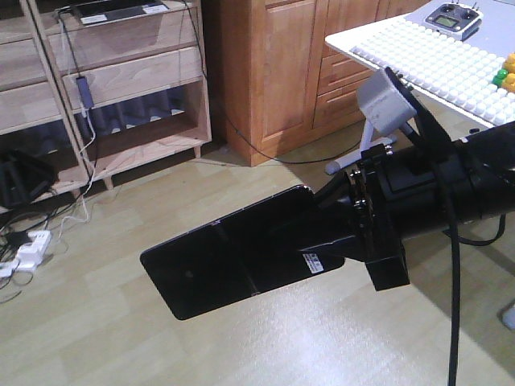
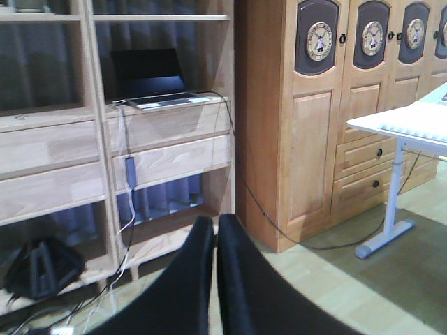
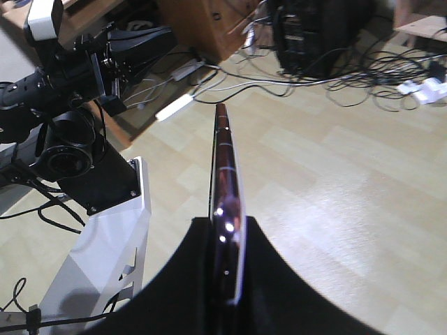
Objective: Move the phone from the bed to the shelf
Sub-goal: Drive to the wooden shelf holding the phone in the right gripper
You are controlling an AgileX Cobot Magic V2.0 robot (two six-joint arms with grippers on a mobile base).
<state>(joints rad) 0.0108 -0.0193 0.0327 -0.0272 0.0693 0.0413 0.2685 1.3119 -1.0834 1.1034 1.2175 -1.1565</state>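
The phone is a thin black glossy slab held out flat over the floor in the front view. My right gripper is shut on its near end. In the right wrist view the phone shows edge-on with a pinkish metallic rim, clamped between the two black fingers of the right gripper. The pale wooden shelf stands at the upper left, apart from the phone. My left gripper is shut with nothing in it and faces the shelf. The bed is out of view.
A laptop sits on a shelf board with a cable hanging down. An orange-brown wardrobe stands right of the shelf. A white table carries a studded mat. A power strip and cables lie on the floor at left.
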